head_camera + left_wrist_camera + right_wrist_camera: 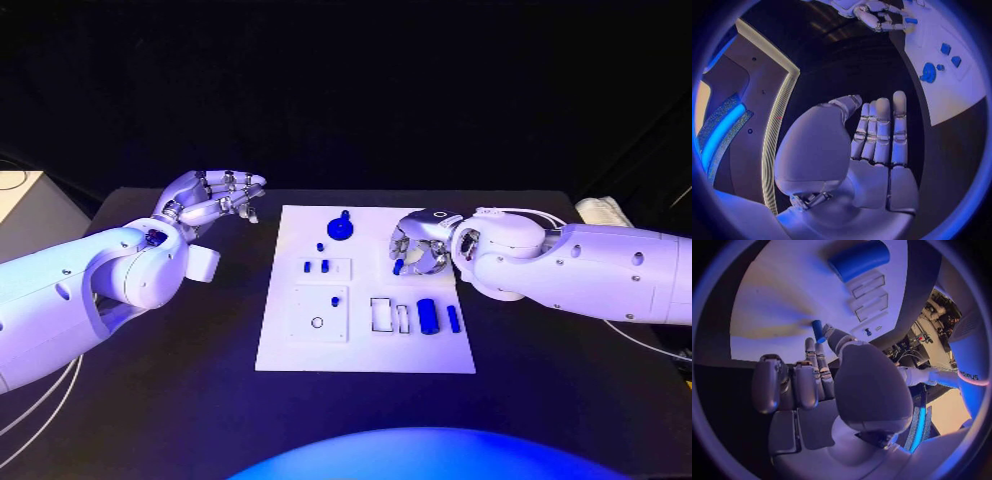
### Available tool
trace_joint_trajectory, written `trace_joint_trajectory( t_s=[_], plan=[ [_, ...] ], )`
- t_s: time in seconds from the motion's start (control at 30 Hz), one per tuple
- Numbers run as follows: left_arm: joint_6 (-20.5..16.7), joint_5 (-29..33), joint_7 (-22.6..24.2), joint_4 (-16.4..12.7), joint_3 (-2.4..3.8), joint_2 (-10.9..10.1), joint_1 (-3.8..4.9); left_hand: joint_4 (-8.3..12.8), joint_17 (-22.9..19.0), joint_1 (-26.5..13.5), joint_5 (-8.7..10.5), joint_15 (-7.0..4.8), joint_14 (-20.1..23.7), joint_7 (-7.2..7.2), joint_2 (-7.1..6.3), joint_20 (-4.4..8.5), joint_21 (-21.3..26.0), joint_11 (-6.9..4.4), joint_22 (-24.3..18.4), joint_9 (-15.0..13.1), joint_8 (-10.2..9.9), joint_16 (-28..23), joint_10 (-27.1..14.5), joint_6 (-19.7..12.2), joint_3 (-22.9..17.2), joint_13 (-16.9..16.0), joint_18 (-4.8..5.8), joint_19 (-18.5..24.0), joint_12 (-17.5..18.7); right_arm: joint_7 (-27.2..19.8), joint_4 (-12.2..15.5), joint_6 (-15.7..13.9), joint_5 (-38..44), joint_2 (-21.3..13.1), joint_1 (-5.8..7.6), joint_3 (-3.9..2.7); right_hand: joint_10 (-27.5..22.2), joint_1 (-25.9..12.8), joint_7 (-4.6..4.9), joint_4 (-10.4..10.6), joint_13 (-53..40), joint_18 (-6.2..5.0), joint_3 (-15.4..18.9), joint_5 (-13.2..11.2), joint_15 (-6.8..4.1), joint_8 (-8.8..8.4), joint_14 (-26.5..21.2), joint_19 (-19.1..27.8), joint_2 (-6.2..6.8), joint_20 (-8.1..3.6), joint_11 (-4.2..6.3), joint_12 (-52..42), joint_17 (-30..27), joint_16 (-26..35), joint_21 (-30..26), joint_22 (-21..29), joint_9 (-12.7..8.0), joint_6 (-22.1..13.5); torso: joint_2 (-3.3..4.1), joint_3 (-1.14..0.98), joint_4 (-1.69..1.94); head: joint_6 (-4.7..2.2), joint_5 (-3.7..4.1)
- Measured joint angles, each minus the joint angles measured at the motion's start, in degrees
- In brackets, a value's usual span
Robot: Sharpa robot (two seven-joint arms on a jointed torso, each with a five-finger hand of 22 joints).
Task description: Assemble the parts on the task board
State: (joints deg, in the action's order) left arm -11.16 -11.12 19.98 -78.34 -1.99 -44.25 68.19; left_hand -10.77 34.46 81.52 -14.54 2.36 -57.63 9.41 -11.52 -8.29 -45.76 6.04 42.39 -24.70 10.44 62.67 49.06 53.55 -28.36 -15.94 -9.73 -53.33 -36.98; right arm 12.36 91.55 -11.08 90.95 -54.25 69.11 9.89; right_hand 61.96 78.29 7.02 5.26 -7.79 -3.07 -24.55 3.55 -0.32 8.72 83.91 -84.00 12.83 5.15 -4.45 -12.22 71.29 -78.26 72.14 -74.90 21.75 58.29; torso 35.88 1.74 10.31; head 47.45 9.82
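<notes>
The white task board (289,345) lies mid-table. On it I see a round blue knob (340,228), small blue pegs (316,266), a blue cylinder (427,311) and a thin blue bar (453,318). My right hand (423,245) hovers over the board's far right part and pinches a small blue peg (817,331) between thumb and a finger, just above the white surface (773,295). The peg's tip pokes out below the hand (400,267). My left hand (216,195) is off the board's far left corner, fingers extended and holding nothing (876,140).
A square plate with a ring (317,320) and rectangular slots (384,314) occupy the board's near half. A pale box (26,205) stands at the table's left edge, a white object (603,210) at the far right. Cables trail off both sides.
</notes>
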Motion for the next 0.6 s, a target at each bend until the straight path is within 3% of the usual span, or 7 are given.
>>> trace_joint_trajectory(
  t_s=[0.23, 0.6],
  plan=[
    [0.0, 0.0, 0.0, 0.0, 0.0, -0.1, 0.0, -0.1, 0.0, 0.0, 0.0, 0.0, 0.0, 0.0, 0.0, 0.0, 0.2, 0.0, -0.1, 0.0, 0.0, 0.0, 0.0, 0.0, 0.1, 0.1, 0.0, 0.0, 0.0, 0.1, -0.4, 0.0, 0.3, 0.3, -0.28, 0.03, 2.1, 0.3, -0.19, 0.2, 0.6, 0.0, -3.6, 0.0, 0.0, 0.0, 0.0, 0.0, -0.3, 0.0, 0.47, 0.0, -0.4, 0.0, 1.0, 0.0, 0.0, 1.8, 0.0, -0.03, -0.02, 0.05, 0.02],
    [0.0, 0.0, 0.0, -0.1, 0.0, -0.1, 0.0, -0.1, 0.0, 0.0, 0.0, 0.0, 0.0, 0.0, 0.0, 0.0, 0.2, 0.21, -0.1, 0.0, 0.0, 0.0, 0.2, 0.0, 0.1, 0.1, 0.0, 0.0, 0.0, 0.0, -0.3, -0.6, 0.3, 0.8, -0.55, 0.03, 3.0, -0.4, -0.19, 0.6, 0.9, 0.0, -4.9, 0.0, 0.0, 0.0, 0.0, 0.0, 0.38, 0.0, 0.58, 0.2, -0.4, 0.0, 1.5, 0.0, 0.0, 2.2, 0.03, -0.03, -0.01, 0.35, 0.05]
  ],
)
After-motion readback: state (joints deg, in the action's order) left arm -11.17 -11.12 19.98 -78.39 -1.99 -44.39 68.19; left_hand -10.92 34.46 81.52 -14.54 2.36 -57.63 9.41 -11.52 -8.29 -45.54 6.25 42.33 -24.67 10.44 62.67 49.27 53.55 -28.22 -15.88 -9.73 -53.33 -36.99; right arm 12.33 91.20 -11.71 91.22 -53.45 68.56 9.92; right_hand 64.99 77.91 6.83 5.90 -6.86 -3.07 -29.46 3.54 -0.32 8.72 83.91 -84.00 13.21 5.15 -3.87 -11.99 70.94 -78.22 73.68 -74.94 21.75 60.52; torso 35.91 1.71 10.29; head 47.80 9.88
